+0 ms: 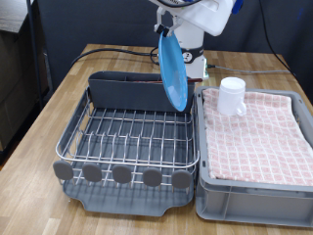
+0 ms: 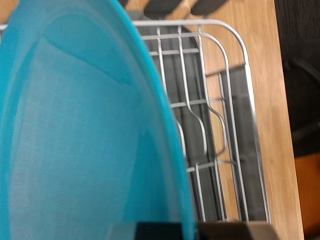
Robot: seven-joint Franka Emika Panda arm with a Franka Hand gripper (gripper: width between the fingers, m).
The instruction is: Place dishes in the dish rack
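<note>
My gripper (image 1: 166, 27) hangs at the exterior view's top centre, shut on the upper rim of the bright-blue plate (image 1: 174, 69). The plate hangs on edge above the right rear part of the dish rack (image 1: 127, 137), near the tall grey caddy (image 1: 122, 91). In the wrist view the plate (image 2: 80, 130) fills most of the picture, with the rack's silver wires (image 2: 210, 120) to the right of it. The white mug (image 1: 232, 96) stands on the pink checkered cloth in the grey crate (image 1: 256, 186). The wooden spoon is out of view.
The rack and crate stand side by side on a wooden table (image 1: 39, 127). Round grey knobs (image 1: 121, 174) line the rack's front edge. A dark cable (image 1: 117, 49) lies behind the rack near the robot's base.
</note>
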